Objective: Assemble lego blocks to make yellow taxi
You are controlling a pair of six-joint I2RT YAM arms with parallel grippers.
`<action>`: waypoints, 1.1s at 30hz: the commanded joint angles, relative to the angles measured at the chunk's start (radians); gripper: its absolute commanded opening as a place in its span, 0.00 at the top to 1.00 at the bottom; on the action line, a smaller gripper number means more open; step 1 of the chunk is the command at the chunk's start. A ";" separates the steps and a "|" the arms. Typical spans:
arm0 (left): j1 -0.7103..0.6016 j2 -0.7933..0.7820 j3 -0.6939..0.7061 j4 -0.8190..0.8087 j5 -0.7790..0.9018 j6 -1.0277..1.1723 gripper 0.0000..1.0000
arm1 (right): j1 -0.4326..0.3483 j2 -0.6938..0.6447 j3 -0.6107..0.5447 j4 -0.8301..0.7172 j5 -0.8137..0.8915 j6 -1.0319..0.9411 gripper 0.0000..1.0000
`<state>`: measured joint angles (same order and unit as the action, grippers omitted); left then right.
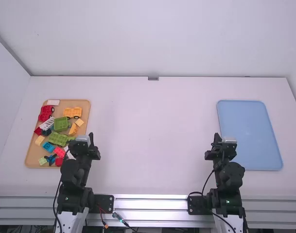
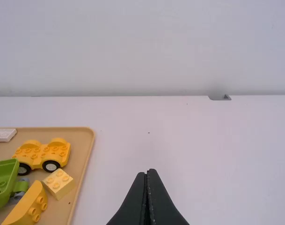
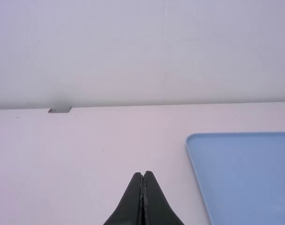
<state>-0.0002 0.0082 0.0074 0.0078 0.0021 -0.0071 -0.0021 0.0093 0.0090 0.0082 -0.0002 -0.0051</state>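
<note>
My left gripper point(image 1: 91, 138) is near the tan tray's right edge; in the left wrist view the gripper point(image 2: 148, 174) is shut with nothing between its fingers. My right gripper point(image 1: 217, 139) stands left of the blue tray; in the right wrist view the gripper point(image 3: 143, 176) is likewise shut on nothing. On the tan tray lie a yellow wheeled base point(image 1: 73, 112), a small yellow block point(image 1: 79, 122) and a yellow curved block point(image 1: 73, 129). The left wrist view shows the yellow wheeled base point(image 2: 43, 154), the pale yellow block point(image 2: 59, 183) and the curved block point(image 2: 28, 206).
The tan tray point(image 1: 87, 108) also holds green pieces point(image 1: 60, 124), red pieces point(image 1: 44, 117), and several blue and white ones, left on the table point(image 1: 152, 136). A bare blue tray point(image 1: 247, 126) lies at the right. A wall rises behind the table.
</note>
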 commanded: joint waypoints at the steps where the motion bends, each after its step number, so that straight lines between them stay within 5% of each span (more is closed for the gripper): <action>1: 0.000 0.000 0.000 0.000 0.000 0.000 1.00 | 0.000 0.000 0.000 0.000 0.001 0.000 1.00; 16: -0.003 0.076 0.079 -0.023 -0.013 -0.005 0.91 | 0.002 0.097 0.085 0.000 -0.006 -0.003 0.91; 33: 0.035 0.488 0.500 -0.235 -0.027 -0.087 0.64 | 0.013 0.486 0.416 -0.055 -0.027 -0.011 0.64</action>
<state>0.0166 0.4416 0.4343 -0.2150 -0.0345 -0.0692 0.0055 0.4538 0.3626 -0.0456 -0.0219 -0.0113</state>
